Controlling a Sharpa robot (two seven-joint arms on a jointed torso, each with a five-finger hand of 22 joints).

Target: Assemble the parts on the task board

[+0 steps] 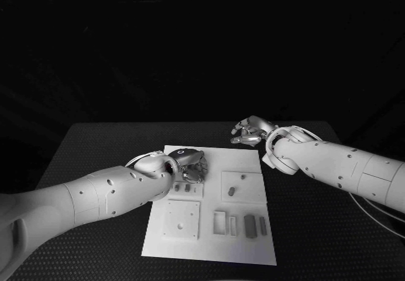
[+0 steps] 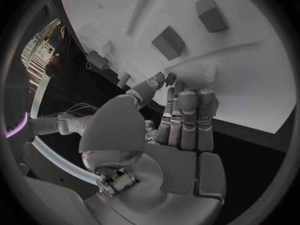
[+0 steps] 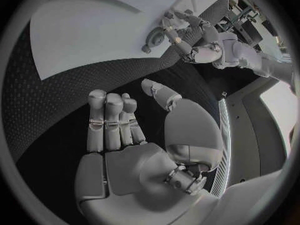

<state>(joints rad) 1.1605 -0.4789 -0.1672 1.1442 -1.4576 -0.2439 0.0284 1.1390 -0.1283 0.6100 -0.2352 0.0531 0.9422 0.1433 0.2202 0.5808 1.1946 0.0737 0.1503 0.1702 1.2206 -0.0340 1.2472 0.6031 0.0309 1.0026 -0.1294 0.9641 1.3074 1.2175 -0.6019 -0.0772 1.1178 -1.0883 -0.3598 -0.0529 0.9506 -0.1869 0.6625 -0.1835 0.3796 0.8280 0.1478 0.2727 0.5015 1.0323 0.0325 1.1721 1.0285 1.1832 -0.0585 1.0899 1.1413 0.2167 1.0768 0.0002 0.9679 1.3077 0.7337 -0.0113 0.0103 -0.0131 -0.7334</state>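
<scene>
Left hand down on the board, right one waiting

The left hand (image 1: 187, 164) hovers low over the white board (image 1: 244, 246), fingers loosely curled, holding nothing I can see; grey parts (image 1: 250, 223) lie nearer the robot, so pinch one squarely; right hand (image 1: 251, 131) hangs empty, fingers apart, beyond the board's far corner

The task board (image 1: 211, 234) is looking smooth, matt white, like plastic. The worktop (image 1: 101, 146) is looking black and bumpy. The left robot hand (image 1: 187, 163) is shining like silver metal.
</scene>
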